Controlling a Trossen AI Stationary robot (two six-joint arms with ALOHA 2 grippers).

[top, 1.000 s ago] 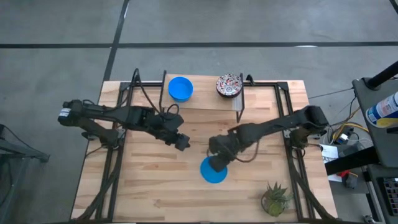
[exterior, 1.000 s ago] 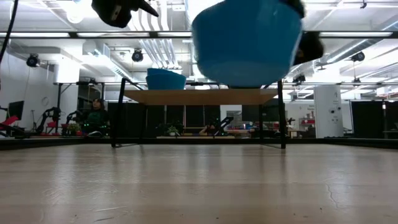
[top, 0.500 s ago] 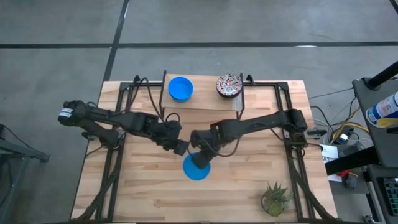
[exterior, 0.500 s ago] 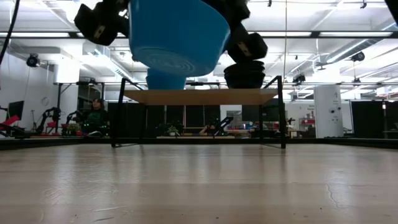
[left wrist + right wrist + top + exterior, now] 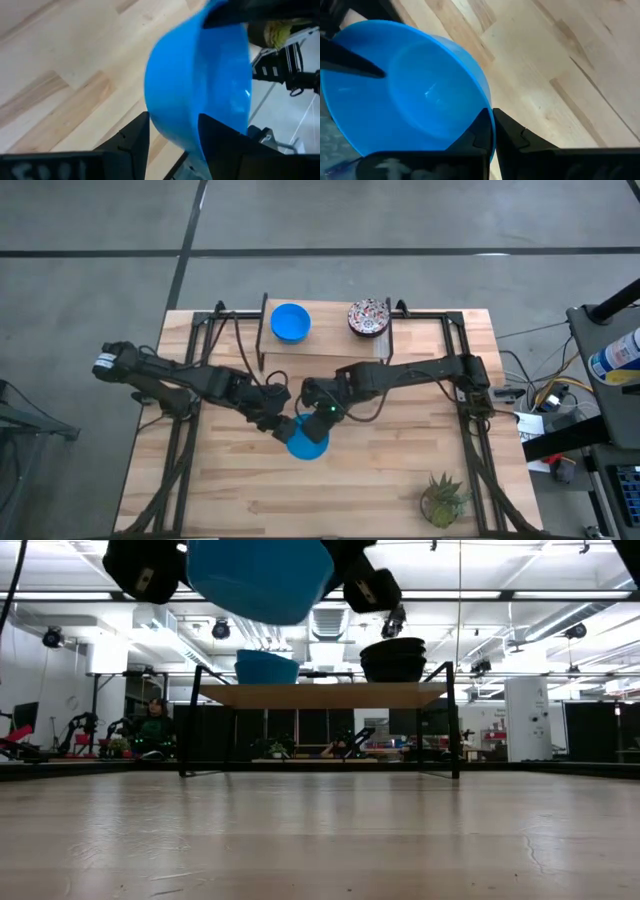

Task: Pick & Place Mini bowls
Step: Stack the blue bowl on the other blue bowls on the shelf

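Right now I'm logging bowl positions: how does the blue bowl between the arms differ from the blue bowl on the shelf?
The plain blue mini bowl between the arms hangs tilted above the table, its rim pinched by the right end effector; the plain blue mini bowl on the raised wooden shelf sits upright and untouched. The held one is mid-table, the other at the far edge. Both look alike in colour and shape.

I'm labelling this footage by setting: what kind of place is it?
Probably a robotics lab or workshop: beyond the pale wooden table the low view shows an open hall with exposed ceiling ducts, equipment on stands and a seated person.
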